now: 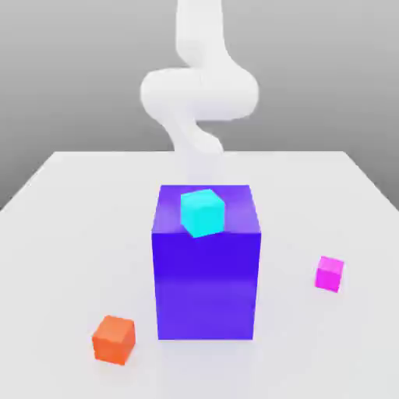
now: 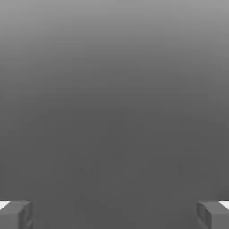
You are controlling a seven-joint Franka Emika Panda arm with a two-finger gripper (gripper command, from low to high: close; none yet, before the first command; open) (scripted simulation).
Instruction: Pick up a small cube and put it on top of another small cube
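Observation:
The small cube [image 1: 330,273], bright magenta, sits on the white table at the exterior view's right, apart from everything else. A cyan small cube [image 1: 203,212] rests on top of the big blue-violet block [image 1: 206,288] in the middle. An orange small cube [image 1: 114,339] lies on the table near the front at the exterior view's left. The white arm [image 1: 199,93] rises behind the block. In the hand view my gripper [image 2: 114,214] is open: its two grey fingertips [image 2: 15,214] stand far apart with nothing between them, facing a plain grey background.
The white table [image 1: 70,234] stretches wide around the block. The tall blue-violet block stands between the arm and the front of the table.

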